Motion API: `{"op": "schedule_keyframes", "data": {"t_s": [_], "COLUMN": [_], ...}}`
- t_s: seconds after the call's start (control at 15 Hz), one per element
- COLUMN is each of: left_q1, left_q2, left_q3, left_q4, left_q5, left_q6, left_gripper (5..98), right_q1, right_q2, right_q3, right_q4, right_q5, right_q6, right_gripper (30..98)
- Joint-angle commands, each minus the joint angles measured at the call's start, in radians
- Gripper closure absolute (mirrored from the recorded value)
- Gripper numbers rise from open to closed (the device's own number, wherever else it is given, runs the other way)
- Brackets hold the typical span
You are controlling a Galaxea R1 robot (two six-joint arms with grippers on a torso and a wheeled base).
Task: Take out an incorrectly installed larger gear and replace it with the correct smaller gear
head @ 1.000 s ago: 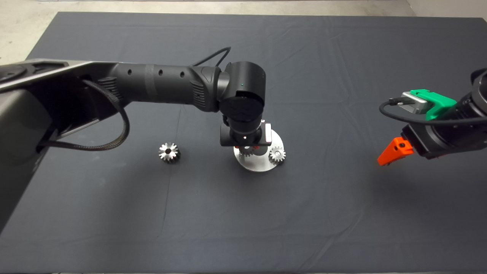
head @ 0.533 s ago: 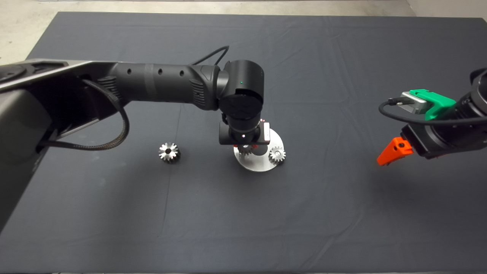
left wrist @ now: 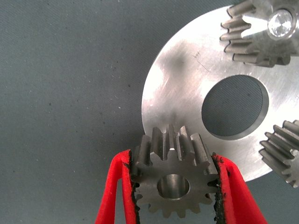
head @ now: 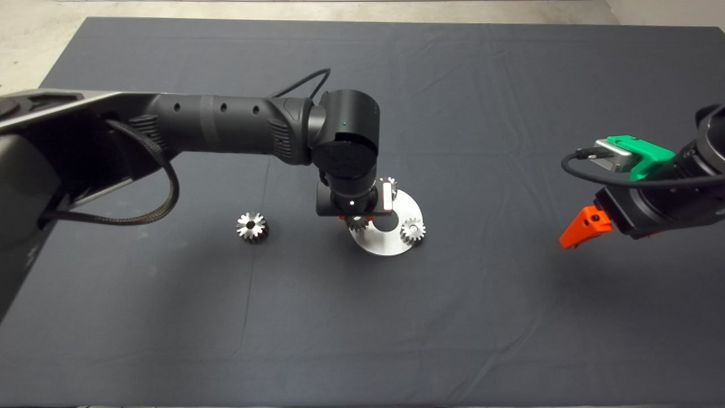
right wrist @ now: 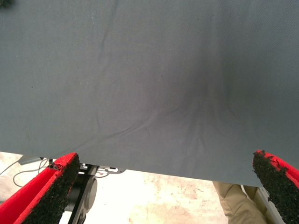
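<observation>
My left gripper (head: 355, 220) is over the near-left edge of the round steel plate (head: 391, 245). In the left wrist view the gripper (left wrist: 173, 186) is shut on the smaller gear (left wrist: 173, 170), a thick grey gear with a dark centre hole, held just off the plate's rim (left wrist: 182, 84). In the head view the smaller gear (head: 358, 224) shows partly under the wrist. The larger gear (head: 252, 226), bright silver, lies on the mat to the left of the plate. My right gripper (head: 583, 226) is open and empty at the right edge of the mat.
The plate has a round centre hole (left wrist: 235, 106) and two other gears on pins (head: 413, 230) (head: 388, 184), also in the left wrist view (left wrist: 259, 28) (left wrist: 285, 151). A person's trouser leg (right wrist: 233, 200) shows beyond the mat edge.
My left gripper has moved left and a little away from the plate's middle with the smaller gear in it. A gear at the plate's far side now shows. The right arm barely moved.
</observation>
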Motion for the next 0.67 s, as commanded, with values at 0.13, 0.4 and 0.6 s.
{"op": "schedule_keyframes", "data": {"t_s": [0.13, 0.4, 0.6], "left_q1": [-0.026, -0.017, -0.016], "left_q2": [0.055, 0.070, 0.056], "left_q3": [0.026, 0.006, 0.006], "left_q4": [-0.013, -0.013, -0.011], "left_q5": [0.092, 0.092, 0.099], "left_q6": [-0.052, -0.056, -0.056], "left_gripper": [80.0, 80.0, 79.9], "right_q1": [0.017, 0.017, 0.017], "right_q2": [0.002, 0.001, 0.002], "right_q3": [-0.020, -0.048, -0.061], "right_q4": [0.028, 0.026, 0.026], "right_q5": [-0.098, -0.098, -0.097], "right_q6": [-0.001, -0.013, -0.034], "right_gripper": [30.8, 30.8, 30.8]}}
